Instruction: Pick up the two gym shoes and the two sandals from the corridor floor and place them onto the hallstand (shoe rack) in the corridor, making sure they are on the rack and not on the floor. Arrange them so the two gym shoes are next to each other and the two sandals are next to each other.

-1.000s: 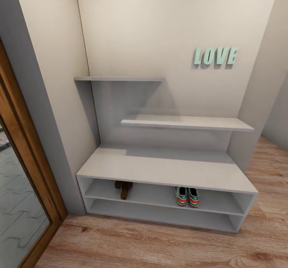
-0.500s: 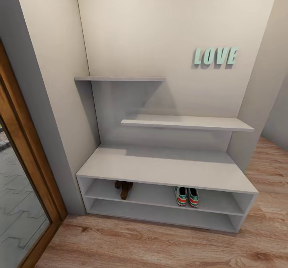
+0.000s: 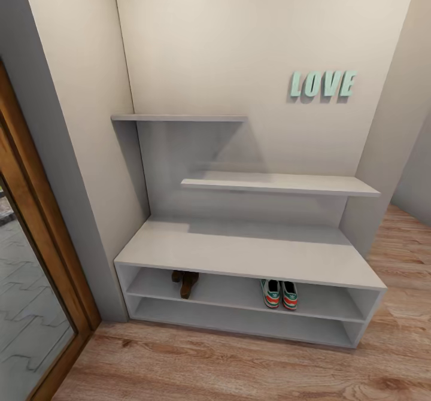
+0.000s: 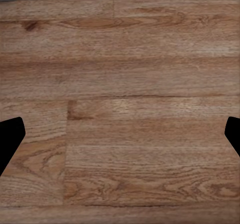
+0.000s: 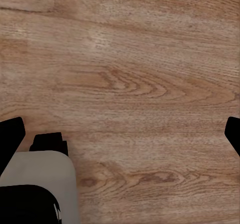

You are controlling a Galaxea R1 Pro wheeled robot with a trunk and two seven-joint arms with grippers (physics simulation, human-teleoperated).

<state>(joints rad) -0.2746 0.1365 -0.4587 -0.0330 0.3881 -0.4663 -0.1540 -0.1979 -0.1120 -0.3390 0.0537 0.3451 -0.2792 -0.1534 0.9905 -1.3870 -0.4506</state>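
Observation:
The pale grey hallstand [image 3: 251,251] stands against the wall ahead in the head view. On its upper low shelf the two gym shoes [image 3: 279,294] sit side by side toward the right. The two brown sandals [image 3: 185,282] sit together on the same shelf toward the left, partly hidden under the flat top. The left gripper [image 4: 120,136] is open over bare wood-plank corridor floor [image 4: 125,83], its dark fingertips [image 4: 9,134] at the picture's sides. The right gripper [image 5: 120,134] is likewise open above the floor [image 5: 140,73], holding nothing.
A wood-framed mirror or glass door [image 3: 24,281] runs along the left. Teal "LOVE" letters [image 3: 322,84] hang on the wall. Stepped wall shelves [image 3: 281,183] rise above the rack. A grey part of the robot's body [image 5: 37,184] shows in the right wrist view.

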